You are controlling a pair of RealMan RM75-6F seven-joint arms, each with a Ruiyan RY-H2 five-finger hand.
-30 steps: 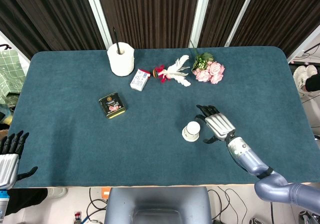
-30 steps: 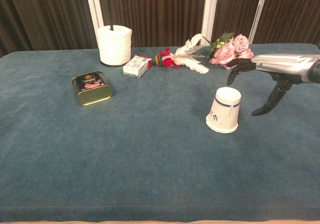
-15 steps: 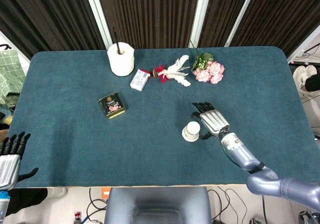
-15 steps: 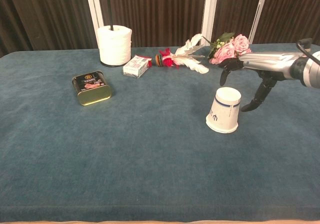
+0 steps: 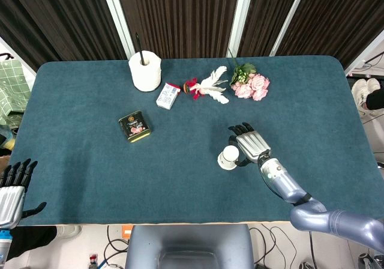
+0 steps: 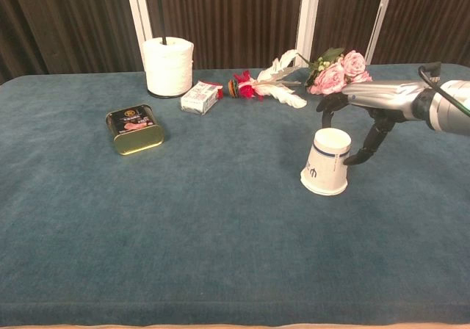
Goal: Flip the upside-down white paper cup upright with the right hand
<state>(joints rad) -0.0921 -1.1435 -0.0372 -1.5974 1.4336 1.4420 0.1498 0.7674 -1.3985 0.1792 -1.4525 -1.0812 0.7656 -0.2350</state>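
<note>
White paper cup (image 6: 327, 161) sits upside down on the blue surface (image 5: 84, 101), its wide rim down and slightly tipped, right of centre and toward the near edge. The right hand (image 5: 248, 145) reaches over it from the right, palm down; its fingers (image 6: 330, 103) curl above and behind the cup's upturned base, and the thumb (image 6: 367, 147) hangs down just beside the cup's right wall. Whether any fingertip touches the cup cannot be told, and the hand grasps nothing, its fingers spread apart.

Behind the cup, near the far edge, lie a bunch of pink roses (image 5: 251, 85) and, just left of them, a white feather with a red tuft (image 5: 207, 86). Further left are a small white box (image 5: 168, 95), a roll of white paper on a black spindle (image 5: 145, 71), and a dark tin with a gold rim (image 5: 134, 126) lying nearer the middle. All of these are well apart from the cup, and nothing stands between it and the hand.

The left hand (image 5: 14, 182) rests off the near left corner of the surface, fingers apart, holding nothing.
</note>
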